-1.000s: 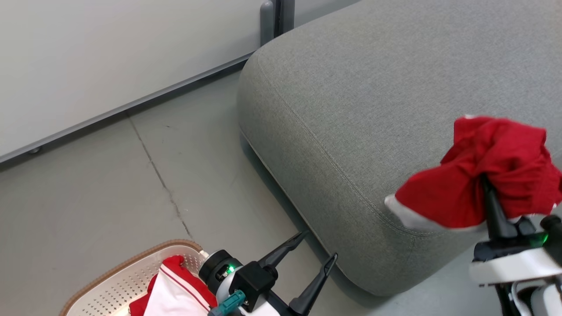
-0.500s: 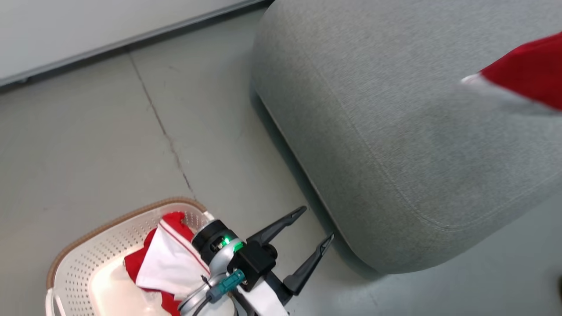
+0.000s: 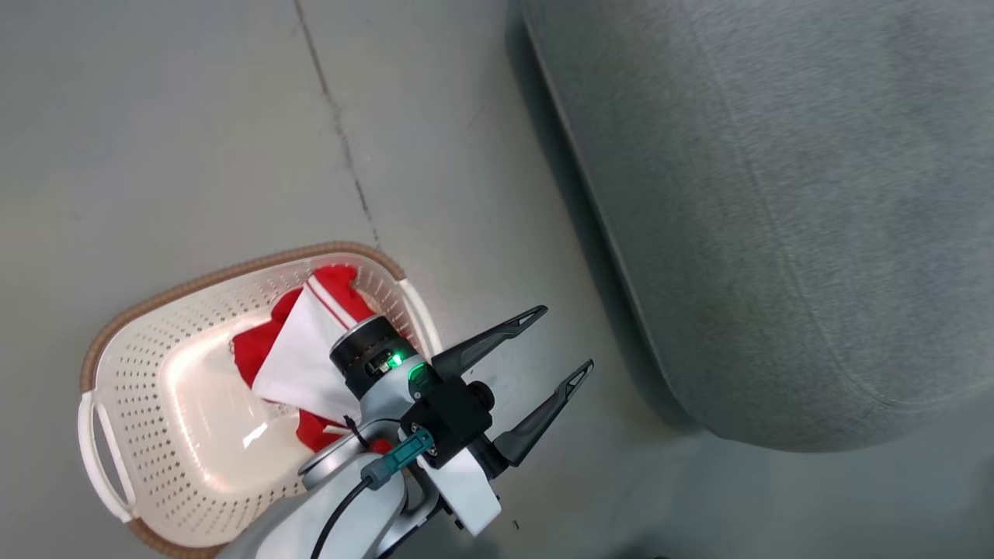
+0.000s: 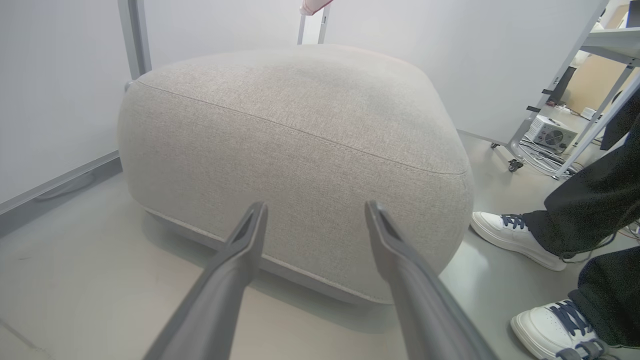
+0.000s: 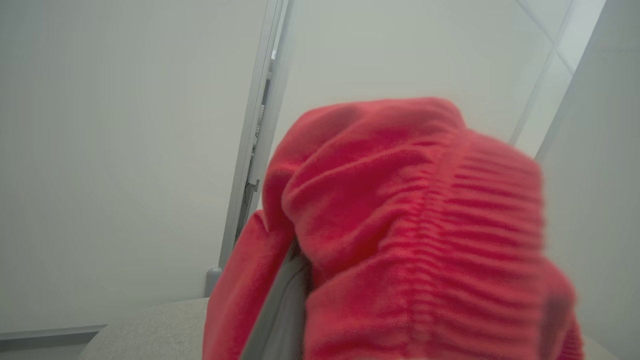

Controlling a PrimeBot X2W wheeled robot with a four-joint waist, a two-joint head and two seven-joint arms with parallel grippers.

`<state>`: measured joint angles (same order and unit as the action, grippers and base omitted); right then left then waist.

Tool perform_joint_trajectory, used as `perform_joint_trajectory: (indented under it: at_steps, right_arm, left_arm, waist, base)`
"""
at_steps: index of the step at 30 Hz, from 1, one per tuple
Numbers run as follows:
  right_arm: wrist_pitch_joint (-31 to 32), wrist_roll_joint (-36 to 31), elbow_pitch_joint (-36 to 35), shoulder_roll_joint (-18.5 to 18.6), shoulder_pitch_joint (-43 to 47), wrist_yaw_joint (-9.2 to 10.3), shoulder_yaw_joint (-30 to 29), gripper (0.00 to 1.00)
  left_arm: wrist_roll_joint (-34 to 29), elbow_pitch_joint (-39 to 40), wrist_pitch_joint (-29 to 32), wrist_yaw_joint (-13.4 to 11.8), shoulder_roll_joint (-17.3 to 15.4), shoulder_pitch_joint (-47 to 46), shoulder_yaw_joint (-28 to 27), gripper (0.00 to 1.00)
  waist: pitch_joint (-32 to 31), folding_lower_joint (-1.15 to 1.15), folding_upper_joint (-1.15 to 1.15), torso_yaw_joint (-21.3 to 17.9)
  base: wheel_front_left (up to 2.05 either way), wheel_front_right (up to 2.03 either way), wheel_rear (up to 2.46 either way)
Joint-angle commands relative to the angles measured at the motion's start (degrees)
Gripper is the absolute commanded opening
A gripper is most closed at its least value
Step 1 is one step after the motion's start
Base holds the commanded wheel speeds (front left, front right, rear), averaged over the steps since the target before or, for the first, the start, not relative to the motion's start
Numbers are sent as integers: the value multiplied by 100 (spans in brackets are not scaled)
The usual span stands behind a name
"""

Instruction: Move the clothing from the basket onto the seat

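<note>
Cream-white perforated plastic forms the basket (image 3: 132,365), set on the grey floor (image 3: 194,116) at the lower left of the head view. A red and white garment (image 3: 299,365) is bunched against its right-hand wall, partly hidden by the left arm's wrist. Just right of the basket, the left pincer (image 3: 563,338) is held above a bare strip of floor, fingers spread wide and nothing between them. Further right lies the seat (image 3: 776,194), well apart from the basket. In the left wrist view, a person's white shoes (image 4: 510,235) are planted close beside the seat's right corner (dark trousers above them), with a wheeled metal frame (image 4: 595,75) and cables behind. In the right wrist view, the right pincer (image 5: 292,270) is clamped together on a red ribbed garment (image 5: 410,225), which is draped over its fingers, with the seat's grey top seen below.
</note>
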<state>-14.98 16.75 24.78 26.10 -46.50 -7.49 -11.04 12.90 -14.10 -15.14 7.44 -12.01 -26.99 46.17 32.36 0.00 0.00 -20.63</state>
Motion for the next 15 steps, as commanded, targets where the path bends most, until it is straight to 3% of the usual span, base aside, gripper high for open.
perform_joint_trajectory:
  at_steps: [1,8,15]
  right_arm:
    - [-28,47,236,86,-175,-2,-14,0]
    - [-28,156,1890,444,-796,-2,121,0]
    - [-28,185,3181,560,-1164,-2,356,0]
  left_arm:
    - [-58,9,-4,5,-73,-136,16,100]
    - [-142,84,-3,5,-169,-367,68,100]
    - [-179,126,-3,5,-203,-441,56,100]
  waist:
    - [306,0,0,258]
    - [659,0,0,510]
    - [873,0,0,599]
  base:
    - [0,0,0]
    - [0,0,0]
    - [0,0,0]
